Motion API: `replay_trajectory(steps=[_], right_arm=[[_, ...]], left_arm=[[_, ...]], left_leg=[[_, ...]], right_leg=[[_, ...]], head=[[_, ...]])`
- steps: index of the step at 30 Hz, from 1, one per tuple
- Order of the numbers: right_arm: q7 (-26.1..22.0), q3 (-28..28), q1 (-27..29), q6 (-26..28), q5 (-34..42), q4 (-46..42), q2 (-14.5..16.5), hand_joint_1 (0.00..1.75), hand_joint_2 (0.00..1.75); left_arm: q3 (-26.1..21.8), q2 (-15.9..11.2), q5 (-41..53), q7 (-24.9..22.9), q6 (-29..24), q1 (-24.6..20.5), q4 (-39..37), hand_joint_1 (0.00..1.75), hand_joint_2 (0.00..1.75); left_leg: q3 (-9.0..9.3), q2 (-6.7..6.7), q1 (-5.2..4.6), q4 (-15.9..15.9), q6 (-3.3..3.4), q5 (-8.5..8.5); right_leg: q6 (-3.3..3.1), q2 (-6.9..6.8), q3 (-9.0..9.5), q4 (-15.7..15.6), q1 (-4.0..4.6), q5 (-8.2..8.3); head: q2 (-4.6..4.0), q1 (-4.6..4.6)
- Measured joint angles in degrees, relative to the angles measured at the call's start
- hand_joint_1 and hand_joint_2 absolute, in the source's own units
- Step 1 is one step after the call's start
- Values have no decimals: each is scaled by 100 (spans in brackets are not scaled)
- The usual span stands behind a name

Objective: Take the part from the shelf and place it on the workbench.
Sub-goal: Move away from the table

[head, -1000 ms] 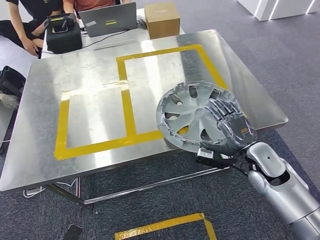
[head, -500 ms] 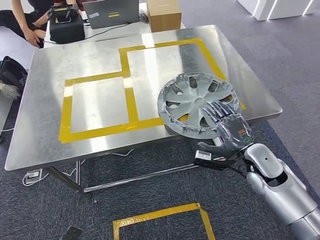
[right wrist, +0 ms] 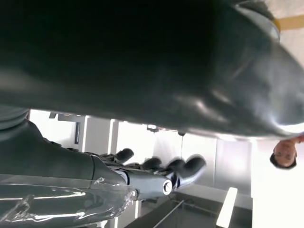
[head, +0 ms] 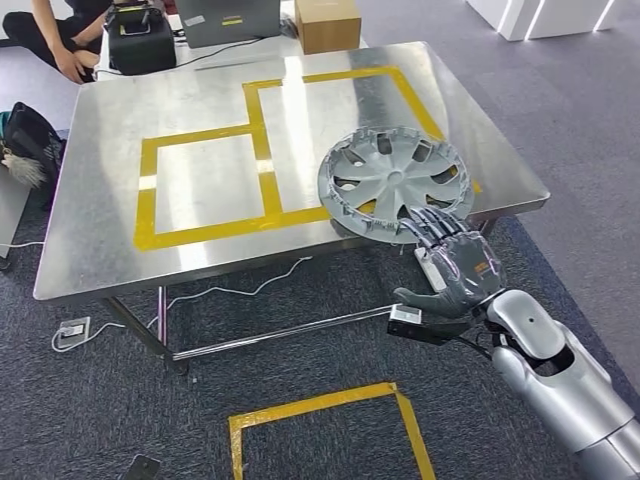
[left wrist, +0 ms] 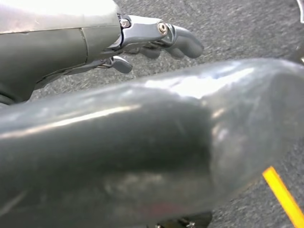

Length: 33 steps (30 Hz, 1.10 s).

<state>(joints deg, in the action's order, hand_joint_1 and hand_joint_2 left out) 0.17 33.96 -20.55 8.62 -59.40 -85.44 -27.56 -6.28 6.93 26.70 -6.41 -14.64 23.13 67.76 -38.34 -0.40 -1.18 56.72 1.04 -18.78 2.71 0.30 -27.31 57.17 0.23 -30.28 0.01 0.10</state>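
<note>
Dark fingers (head: 434, 232) of the right hand (head: 456, 268) lie extended along the near rim of the round grey plastic wheel cover (head: 395, 180), with the thumb apart, so the hand is open and does not hold the cover. This wheel cover lies flat on the near right part of the shiny steel tabletop (head: 204, 235), partly past the front edge, over the near right corner of the right-hand yellow tape rectangle. Another yellow tape outline (head: 324, 415) marks the grey carpet below. In the left wrist view the left hand (left wrist: 150, 40) hangs above carpet, fingers loosely curled around nothing. A brown cardboard box (head: 327, 24) and a black case (head: 140, 40) stand beyond the far edge.
</note>
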Motion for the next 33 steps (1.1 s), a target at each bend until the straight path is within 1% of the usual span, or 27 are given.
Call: replay_trajectory(steps=[2, 3, 4, 6, 7, 8, 9, 10, 11, 13, 14, 15, 17, 18, 19, 21, 22, 23, 24, 25, 26, 27, 28, 29, 30, 32, 33], right_arm=[[0, 5, 6, -8, 4, -2, 0, 0, 0], [0, 7, 11, -10, 5, -4, 0, 0, 0], [0, 9, 14, -11, 7, -7, 0, 0, 0], [0, 9, 24, -11, 10, -12, 0, 0, 0], [0, 9, 36, -11, 11, -13, 0, 0, 0], [0, 9, 52, -11, 13, -13, 0, 0, 0], [0, 9, 69, -11, 14, -14, 0, 0, 0], [0, 9, 82, -11, 14, -14, 0, 0, 0], [0, 7, 88, -11, 15, -16, 0, 0, 0], [0, -17, 89, -9, 16, -39, -3, 0, 0], [0, -29, 85, -8, 17, -51, -4, 0, 0], [0, -39, 84, -9, 19, -62, -6, 0, 0], [0, -38, 112, -11, 19, -63, -7, 0, 0], [0, -37, 138, -13, 19, -62, -9, 0, 0], [0, -37, 161, -13, 19, -62, -10, 0, 0], [0, -38, 177, -14, 19, -61, -13, 0, 0], [0, -39, 182, -14, 19, -61, -13, 0, 0], [0, -39, 191, -14, 19, -61, -13, 0, 0], [0, -39, 201, -14, 19, -61, -13, 0, 0], [0, -39, 208, -13, 19, -61, -13, 0, 0], [0, -40, 210, -13, 19, -62, -13, 0, 0], [0, -43, 205, -12, 19, -62, -13, 0, 0], [0, -49, 199, -10, 19, -66, -13, 0, 0], [0, -54, 196, -9, 19, -70, -13, 0, 0], [0, -58, 193, -8, 19, -74, -13, 0, 0], [0, -61, 199, -9, 18, -79, -13, 0, 0], [0, -61, 198, -9, 17, -80, -13, 0, 0]], left_arm=[[0, -1, 20, -9, 1, 15, 0, 0, 0], [-1, -1, 30, -12, 2, 26, 0, 0, 0], [0, -1, 42, -15, 4, 33, 0, 0, 0], [2, 3, 63, -31, 10, 36, 0, 0, 0], [2, 4, 77, -42, 14, 33, 0, 0, 0], [1, 4, 89, -54, 18, 30, 0, 0, 0], [-1, 4, 102, -62, 22, 27, 1, 0, 0], [-2, 4, 112, -68, 27, 23, 2, 0, 0], [-3, 5, 124, -69, 31, 18, 5, 0, 0], [-3, 8, 147, -69, 36, -7, 13, 0, 0], [-3, 10, 155, -68, 36, -22, 15, 0, 0], [-3, 12, 161, -67, 37, -34, 15, 0, 0], [-8, 10, 171, -65, 36, -31, 15, 0, 0], [-15, 7, 174, -65, 35, -25, 15, 0, 0], [-23, 4, 179, -64, 35, -20, 15, 0, 0], [-36, 6, 201, -62, 37, -23, 15, 0, 0], [-37, 9, 216, -60, 38, -26, 15, 0, 0], [-39, 12, 232, -59, 40, -28, 15, 0, 0], [-43, 13, 245, -58, 42, -30, 15, 0, 0], [-48, 14, 256, -58, 44, -31, 15, 0, 0], [-53, 15, 265, -57, 46, -32, 15, 0, 0], [-57, 16, 271, -56, 48, -35, 15, 0, 0], [-61, 18, 275, -52, 49, -39, 15, 0, 0], [-66, 20, 278, -49, 50, -43, 15, 0, 0], [-71, 21, 278, -43, 51, -46, 15, 0, 0], [-85, 21, 279, -34, 53, -47, 15, 0, 0], [-90, 21, 279, -30, 55, -45, 15, 0, 0]], left_leg=[[-35, 0, 16, -7, -72, 15], [-86, -1, 22, 98, -117, -148], [-166, -1, 34, 317, -162, -417], [-357, 1, 73, 1050, -250, -1059], [-408, 1, 98, 1397, -283, -1217], [-397, 2, 120, 1624, -309, -1241], [-292, 3, 141, 1667, -329, -1139], [-85, 3, 161, 1513, -345, -987], [199, 3, 182, 1210, -359, -875], [854, -10, 202, 373, -344, -925], [1041, -19, 199, 92, -308, -1000], [1130, -28, 183, -75, -255, -1054], [1041, -19, 160, -95, -126, -970], [983, -8, 154, -98, -64, -905], [918, 3, 152, -103, -12, -837], [759, 14, 133, -102, 49, -704], [675, 16, 119, -99, 62, -638], [587, 17, 105, -94, 69, -570], [507, 17, 94, -90, 70, -507], [433, 16, 86, -87, 65, -448], [371, 15, 82, -83, 54, -394], [318, 14, 75, -79, 34, -342], [280, 13, 68, -73, 11, -295], [257, 13, 61, -72, -17, -243], [240, 14, 58, -76, -48, -191], [209, 15, 67, -86, -112, -108], [169, 15, 74, -39, -152, -183]], right_leg=[[-88, -17, -99, -15, -7, 107], [-129, -29, -159, -25, -24, 180], [-157, -40, -223, -34, -45, 259], [-179, -45, -393, -31, -66, 420], [-168, -47, -486, -27, -75, 502], [-150, -50, -592, -23, -85, 580], [-124, -51, -695, -18, -97, 656], [-93, -53, -792, -12, -112, 726], [-60, -52, -866, -2, -123, 787], [13, -55, -971, 23, -124, 896], [49, -59, -991, 21, -121, 950], [86, -63, -1003, 2, -125, 1010], [159, -63, -1032, -49, -155, 1090], [182, -59, -1091, 6, -169, 989], [198, -56, -1175, 156, -175, 796], [202, -53, -1411, 874, -164, 193], [201, -51, -1491, 1281, -151, -13], [194, -50, -1518, 1600, -138, -108], [181, -49, -1442, 1702, -126, -64], [163, -48, -1261, 1593, -115, 61], [144, -48, -974, 1278, -106, 199], [127, -47, -630, 840, -95, 244], [113, -41, -319, 413, -83, 233], [97, -36, -126, 97, -71, 189], [74, -30, -38, -66, -56, 141], [-5, -32, -120, -88, -51, 211], [-52, -38, -157, -82, -57, 267]], head=[[-1, 18], [-1, 10], [-1, 0], [-1, -13], [-1, -13], [-1, -13], [-1, -14], [-1, -13], [-1, -15], [-1, -9], [-1, -9], [-1, -4], [-1, 0], [-1, 10], [-1, 19], [-1, 29], [-1, 29], [-1, 28], [-1, 28], [-1, 27], [-1, 27], [-1, 27], [-1, 24], [-1, 23], [-1, 24], [-1, 30], [-1, 29]])
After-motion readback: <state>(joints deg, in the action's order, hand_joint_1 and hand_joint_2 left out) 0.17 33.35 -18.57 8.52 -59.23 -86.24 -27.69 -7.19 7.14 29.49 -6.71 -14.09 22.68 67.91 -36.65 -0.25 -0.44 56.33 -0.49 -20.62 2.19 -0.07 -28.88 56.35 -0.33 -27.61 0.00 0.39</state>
